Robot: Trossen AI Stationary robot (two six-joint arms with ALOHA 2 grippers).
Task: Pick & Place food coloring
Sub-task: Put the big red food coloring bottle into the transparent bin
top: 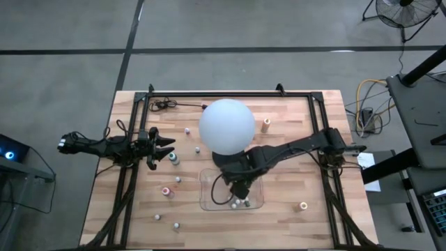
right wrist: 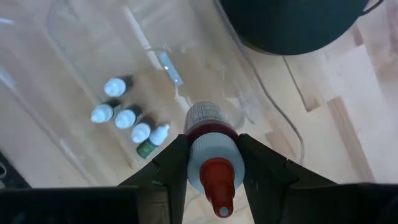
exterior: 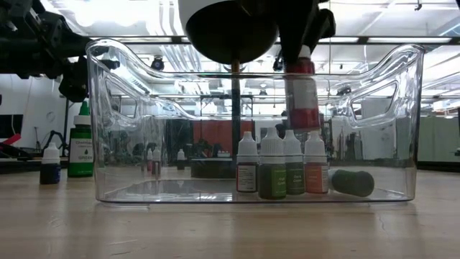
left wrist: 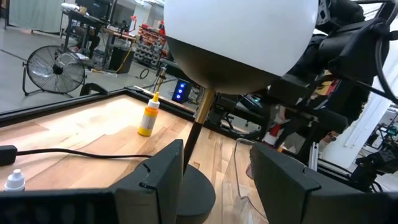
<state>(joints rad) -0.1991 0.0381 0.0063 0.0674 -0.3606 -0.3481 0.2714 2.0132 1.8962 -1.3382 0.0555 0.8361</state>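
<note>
While my right claw [right wrist: 211,163] grips a red bottle [right wrist: 211,146] above the clear tray [exterior: 402,108], five bottles [exterior: 282,164] sit inside; others [top: 166,190] wait on the surface [top: 293,118]; my left claw [top: 164,148] hangs open.

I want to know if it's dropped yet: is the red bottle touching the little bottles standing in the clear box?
Apart. The low view shows the red bottle, held by the right gripper, hanging above the standing bottles in the clear box, with a clear gap below it.

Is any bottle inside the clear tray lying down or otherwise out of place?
Yes. In the clear tray, four bottles stand upright in a row, but one dark bottle lies on its side beside them. The right pincer holds a red bottle above them.
</note>
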